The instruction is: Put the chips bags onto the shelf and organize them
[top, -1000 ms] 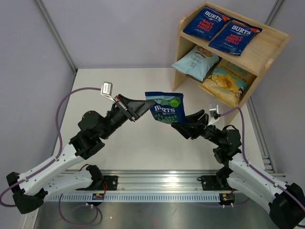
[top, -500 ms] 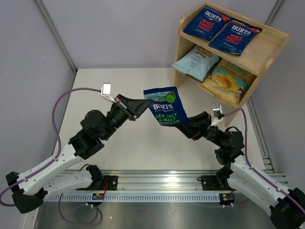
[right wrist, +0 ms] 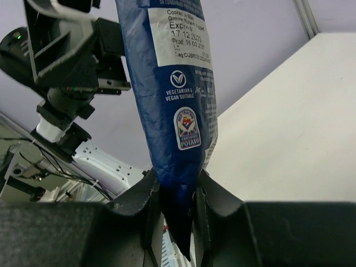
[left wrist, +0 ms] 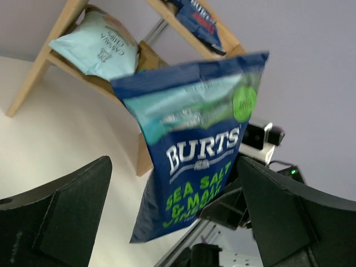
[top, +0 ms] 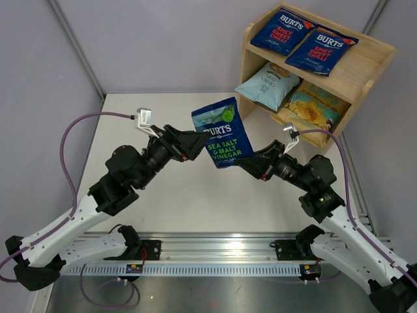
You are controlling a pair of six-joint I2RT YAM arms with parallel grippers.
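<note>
Dark-blue and green-lettered, the Burts bag (top: 221, 134) stands upright in mid-air over the middle of the table (top: 195, 202), its bottom seam clamped between the fingers of the right gripper (top: 242, 163). The left gripper (top: 199, 141), at the bag's nine o'clock, holds its jaws wide apart on either side of the bag, apparently without touching it. The weight seems to rest on the right arm alone, probably because that arm stands nearer the shelf (top: 248, 65).

The light wooden shelf sits at the table's two o'clock. Two red-lettered Burts bags (top: 283, 30) (top: 321, 50) lie side by side on its top tier, with bare wood at that tier's three o'clock end, seemingly room for a third. Below, a pale-blue bag (top: 267, 85) and a yellow-and-teal bag (top: 309, 107) lean out of the lower tier.

From above, a right finger shows in front of the bag's lower corner, so the grip shows there as well as in the right wrist view, where the frame cuts off the bag's top. The left wrist view blurs the bag's lettering and loses its lowest line. The back of the lower tier lies in shadow, and the yellow bag's print is too small to read.
</note>
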